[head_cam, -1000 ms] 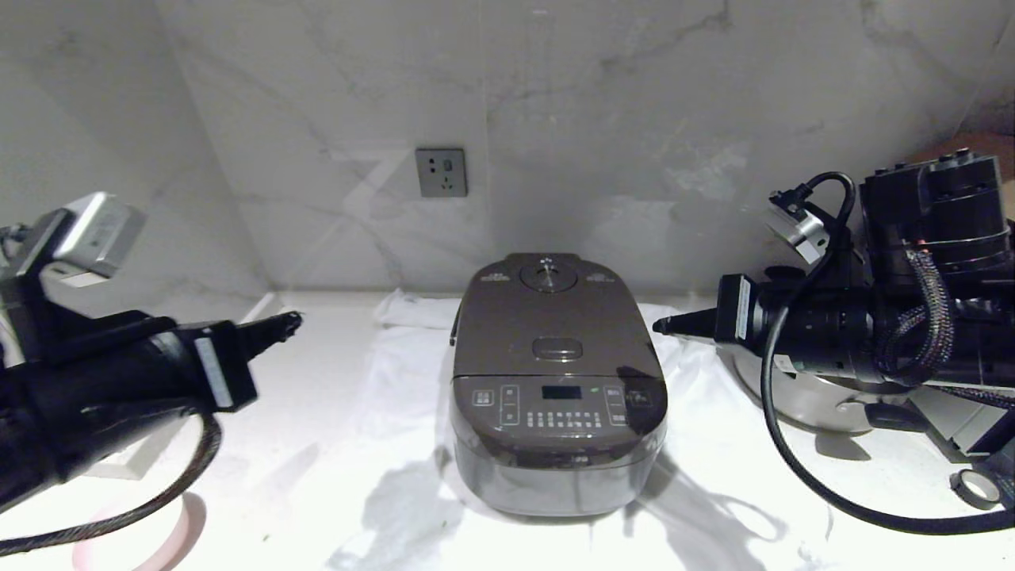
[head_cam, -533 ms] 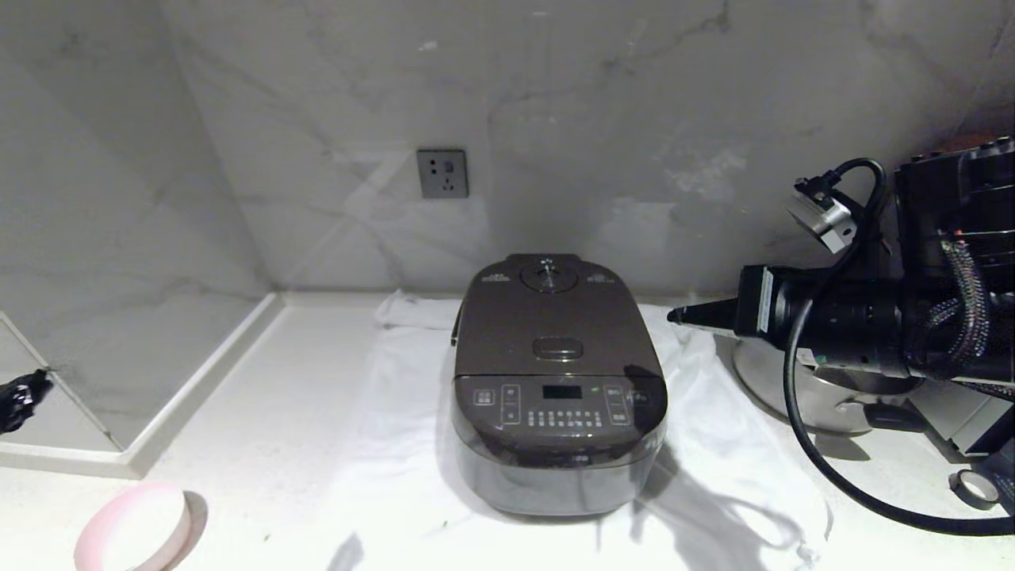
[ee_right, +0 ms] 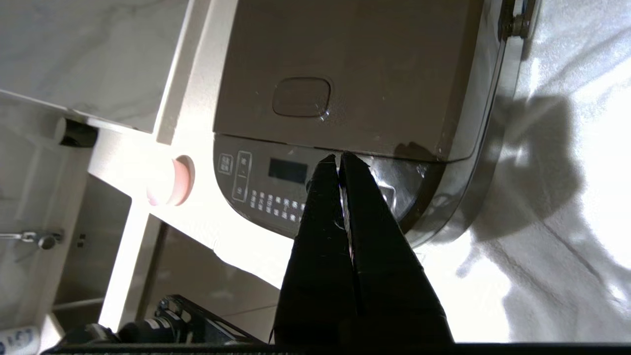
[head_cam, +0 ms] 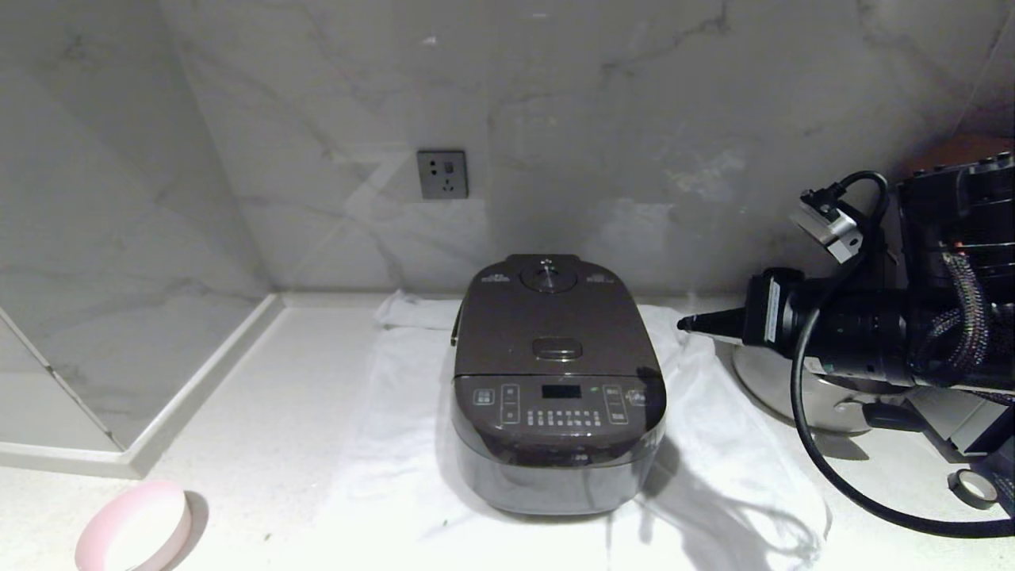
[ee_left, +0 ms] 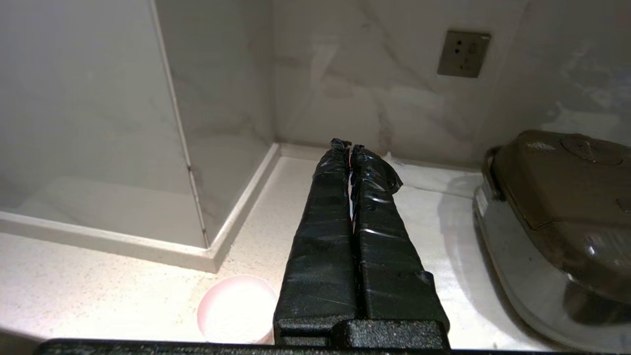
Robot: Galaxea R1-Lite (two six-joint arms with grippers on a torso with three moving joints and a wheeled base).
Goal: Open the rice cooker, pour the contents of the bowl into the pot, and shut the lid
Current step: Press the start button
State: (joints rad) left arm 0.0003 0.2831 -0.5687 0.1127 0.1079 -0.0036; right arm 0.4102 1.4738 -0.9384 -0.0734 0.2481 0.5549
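The dark brown rice cooker (head_cam: 559, 388) stands in the middle of the counter on a white cloth, its lid (head_cam: 555, 325) down; the pot inside is hidden. The pale pink bowl (head_cam: 135, 527) sits at the near left corner, upright; its contents cannot be made out. My right gripper (head_cam: 683, 323) hangs shut and empty to the right of the cooker, level with the lid, pointing at it. In the right wrist view the right gripper (ee_right: 338, 157) lies over the cooker (ee_right: 345, 98). My left gripper (ee_left: 348, 146) is shut and empty, above the bowl (ee_left: 236, 308), out of the head view.
A shiny steel pan (head_cam: 801, 392) sits under my right arm at the right. A raised white ledge (head_cam: 158, 432) bounds the counter at the left. A wall socket (head_cam: 442, 174) is on the marble back wall. A small ring (head_cam: 974, 488) lies at the far right.
My left arm has pulled back and left out of the head view, uncovering the bowl. My right gripper has drawn slightly to the right, away from the cooker.
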